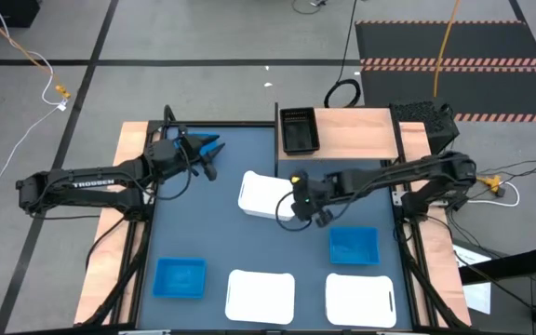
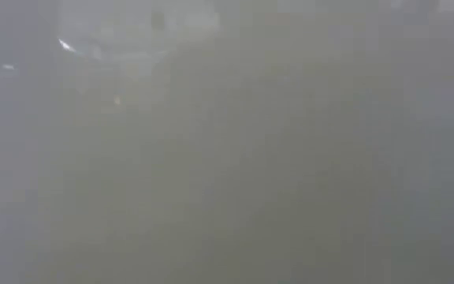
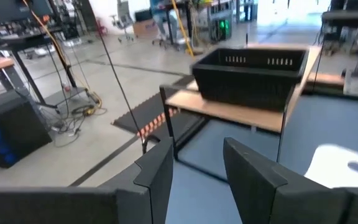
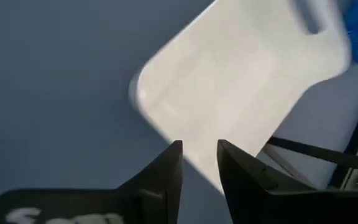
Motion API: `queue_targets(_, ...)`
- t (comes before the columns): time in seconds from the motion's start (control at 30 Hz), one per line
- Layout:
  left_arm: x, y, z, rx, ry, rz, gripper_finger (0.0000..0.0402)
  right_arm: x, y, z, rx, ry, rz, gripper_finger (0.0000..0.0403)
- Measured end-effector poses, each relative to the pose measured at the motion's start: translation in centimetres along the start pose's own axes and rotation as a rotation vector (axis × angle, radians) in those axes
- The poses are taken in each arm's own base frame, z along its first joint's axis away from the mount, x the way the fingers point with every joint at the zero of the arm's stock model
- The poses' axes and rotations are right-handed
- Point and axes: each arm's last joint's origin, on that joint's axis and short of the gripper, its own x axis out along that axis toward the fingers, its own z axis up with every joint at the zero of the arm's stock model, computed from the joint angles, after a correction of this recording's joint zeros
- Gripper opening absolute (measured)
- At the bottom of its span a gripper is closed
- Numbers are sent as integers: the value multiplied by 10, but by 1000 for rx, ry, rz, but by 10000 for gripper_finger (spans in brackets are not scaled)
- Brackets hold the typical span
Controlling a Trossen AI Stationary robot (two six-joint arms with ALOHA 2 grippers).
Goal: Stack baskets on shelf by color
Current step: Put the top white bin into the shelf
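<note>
The shelf [image 1: 356,130], a light-brown board at the table's far side, carries the black basket [image 1: 299,128] on its left end; both also show in the left wrist view, basket [image 3: 250,74] on shelf [image 3: 229,111]. My right gripper [image 1: 301,207] [image 4: 199,152] is over a white basket [image 1: 261,194] [image 4: 241,87] at mid-table. My left gripper [image 1: 203,154] [image 3: 197,168] is raised over the table's far left, with a bright blue basket [image 1: 210,144] showing at its fingertips. The low view shows only grey haze. My left gripper is open and empty above the blue basket, of which only a small blue piece [image 1: 212,144] shows at the fingertips. My right gripper is part open above the white basket's right-hand edge [image 4: 197,163]. It comes in from the table's right side, slanting down.
Along the near edge lie a blue basket [image 1: 180,277] and two white baskets [image 1: 261,296] [image 1: 361,300]. Another blue basket [image 1: 354,245] lies just right of my right gripper. Bare shelf board lies right of the black basket. Cables and a striped mat lie on the floor beyond.
</note>
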Motion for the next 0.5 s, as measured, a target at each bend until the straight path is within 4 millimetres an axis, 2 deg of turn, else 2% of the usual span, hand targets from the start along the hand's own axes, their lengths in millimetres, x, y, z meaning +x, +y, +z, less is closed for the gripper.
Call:
queue_targets(0.13, 0, 0, -5, 24, 53, -2, 145, 13, 4, -3, -197, 100, 17, 93)
queue_targets(0.27, 0, 0, -6, 28, 60, -1, 145, 23, 3, -5, -336, 120, 30, 93)
queue_targets(0.5, 0, 0, -7, 10, 70, -2, 145, 45, -4, -12, -394, 159, 59, 92)
